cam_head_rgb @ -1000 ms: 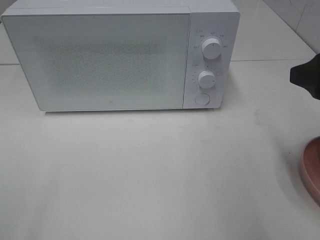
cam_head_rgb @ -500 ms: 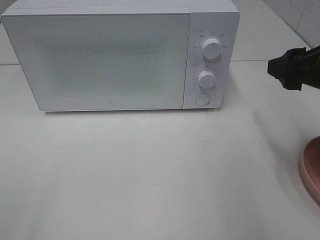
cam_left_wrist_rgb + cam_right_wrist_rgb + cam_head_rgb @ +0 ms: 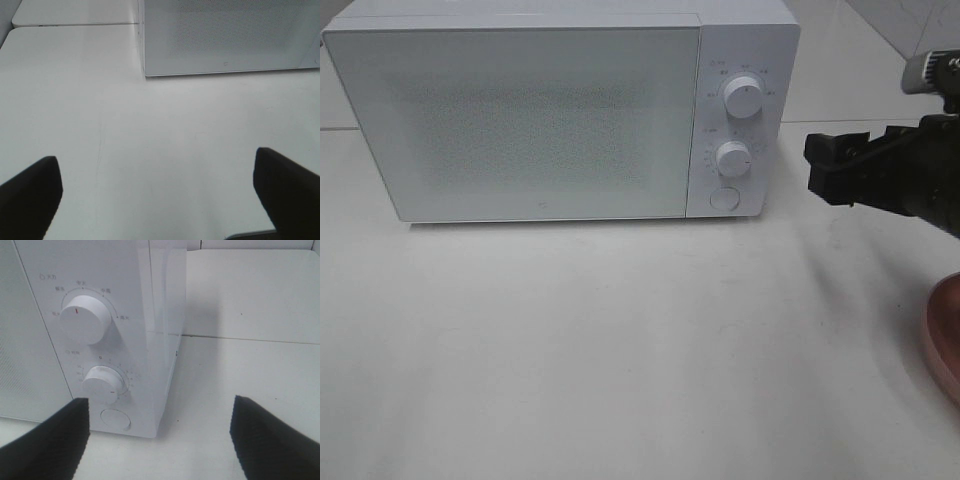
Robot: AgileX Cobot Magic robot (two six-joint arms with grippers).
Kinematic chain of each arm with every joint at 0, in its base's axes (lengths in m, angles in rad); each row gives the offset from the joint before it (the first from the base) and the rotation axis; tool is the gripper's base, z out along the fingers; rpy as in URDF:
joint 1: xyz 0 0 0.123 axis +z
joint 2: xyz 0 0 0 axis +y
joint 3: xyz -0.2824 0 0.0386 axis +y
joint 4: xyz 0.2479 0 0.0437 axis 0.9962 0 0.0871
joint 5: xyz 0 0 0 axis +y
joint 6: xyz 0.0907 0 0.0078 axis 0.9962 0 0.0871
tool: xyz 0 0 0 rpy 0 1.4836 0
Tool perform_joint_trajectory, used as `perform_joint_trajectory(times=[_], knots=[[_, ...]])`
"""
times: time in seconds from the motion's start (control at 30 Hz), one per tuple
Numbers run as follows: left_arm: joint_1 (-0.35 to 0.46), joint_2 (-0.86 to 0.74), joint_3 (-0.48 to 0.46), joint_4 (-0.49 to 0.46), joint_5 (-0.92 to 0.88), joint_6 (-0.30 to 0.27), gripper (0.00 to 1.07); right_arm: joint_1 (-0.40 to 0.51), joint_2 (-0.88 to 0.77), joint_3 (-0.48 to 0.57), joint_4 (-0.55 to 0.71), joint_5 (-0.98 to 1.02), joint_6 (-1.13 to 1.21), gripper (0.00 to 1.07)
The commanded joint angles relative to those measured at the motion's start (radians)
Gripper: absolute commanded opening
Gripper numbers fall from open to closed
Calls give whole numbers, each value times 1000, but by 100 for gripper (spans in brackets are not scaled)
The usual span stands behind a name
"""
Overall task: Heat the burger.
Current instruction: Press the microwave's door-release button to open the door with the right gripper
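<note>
The burger is out of view. A white microwave (image 3: pixel 520 120) stands at the back of the table with its door closed. My right gripper (image 3: pixel 825 172) hovers open just right of the microwave's control panel, nothing between its fingers. Its wrist view shows the open gripper (image 3: pixel 160 440) facing the upper knob (image 3: pixel 85 317), the lower knob (image 3: pixel 102 385) and the round button (image 3: pixel 115 419). My left gripper (image 3: pixel 157 195) is open and empty over bare table, in front of the microwave's left corner (image 3: pixel 145 70). It does not show in the high view.
The rim of a round pink plate (image 3: pixel 945 345) shows at the right edge of the table. The panel carries two knobs (image 3: pixel 744 98) and a button (image 3: pixel 724 198). White table (image 3: pixel 620 350) spreads in front of the microwave.
My right gripper has come in from the right edge, moving left toward the microwave's control panel. The microwave and the plate have not moved.
</note>
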Motion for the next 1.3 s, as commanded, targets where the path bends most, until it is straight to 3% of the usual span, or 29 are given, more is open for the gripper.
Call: perform_joint_trajectory(times=[0.03, 0.1, 0.47, 0.83, 1.3], knots=[[2, -7, 2, -9, 2, -3, 96, 47, 43, 15, 118, -106, -78, 76], [2, -7, 2, -9, 2, -3, 96, 136, 119, 20, 258, -220, -133, 76], [2, -7, 2, -9, 2, -3, 96, 335, 264, 27, 405, -494, -149, 76], [2, -7, 2, -9, 2, -3, 96, 487, 339, 26, 583, -593, -147, 76], [2, -7, 2, -9, 2, -3, 96, 525, 366, 26, 595, -589, -136, 75]])
